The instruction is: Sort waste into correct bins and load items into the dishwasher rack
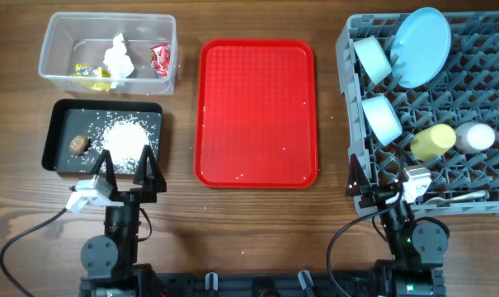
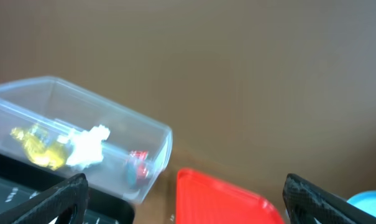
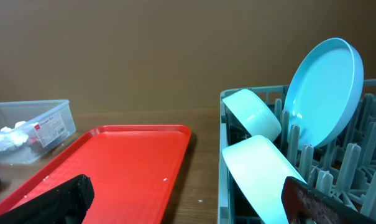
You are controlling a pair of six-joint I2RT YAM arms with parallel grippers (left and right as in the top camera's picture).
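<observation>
The left tool [image 1: 125,158] hangs at the near edge of the black tray [image 1: 58,124], its two fingers spread wide with nothing between them. That tray holds a heap of white rice [image 1: 124,140] and, beside it, a small brown lump [image 1: 78,144]. Just beyond it the clear tub [image 1: 76,33] contains the yellow wrapper [image 1: 91,74], the crumpled white tissue [image 1: 118,59] and the red wrapper [image 1: 160,59]. The red serving tray [image 1: 257,107] lies flat in the middle of the tabletop [image 1: 257,223], bare but for a few white specks. The right tool [image 1: 374,177] sits at the near left corner of the grey rack [image 1: 472,91], also wide open and holding nothing. In the rack the light-blue plate [image 1: 421,45] stands on edge at the far side, with two light-blue bowls [image 1: 371,58] [image 1: 382,118] tilted along the left wall. The yellow cup [image 1: 433,142] and the white cup [image 1: 480,137] lie side by side, and the white spoon [image 1: 457,198] rests along the near edge.
</observation>
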